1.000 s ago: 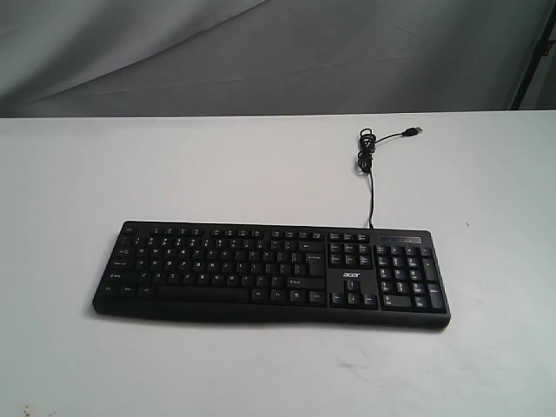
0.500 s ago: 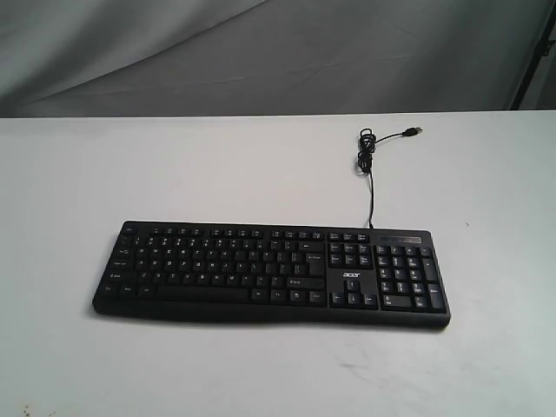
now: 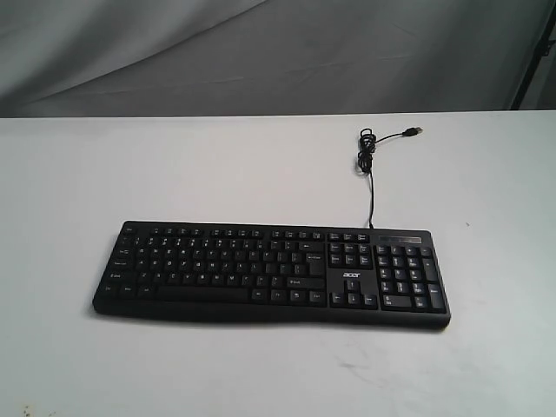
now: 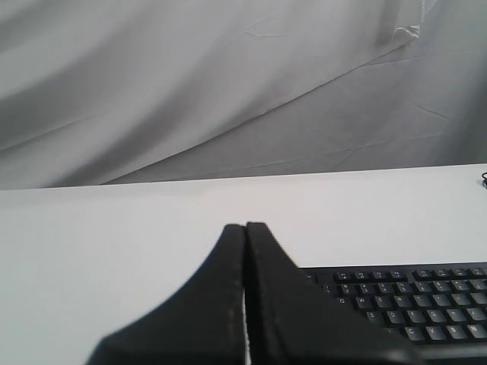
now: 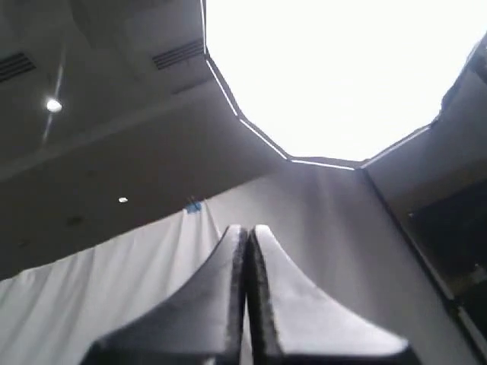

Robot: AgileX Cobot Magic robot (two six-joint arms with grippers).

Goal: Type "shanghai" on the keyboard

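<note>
The left end effector (image 4: pixel 245 228), fingers pressed together and holding nothing, hangs over the white desk (image 3: pixel 217 165). The keyboard (image 3: pixel 271 274) lies flat just ahead, untouched. The right end effector (image 5: pixel 245 230) (aimed at the ceiling) is likewise closed and empty.

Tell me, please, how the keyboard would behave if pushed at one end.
The keyboard looks long, flat and rigid, so it would probably slide or pivot on the smooth table rather than tip. Its thin cable lies slack and unplugged, so likely offers little drag.
</note>
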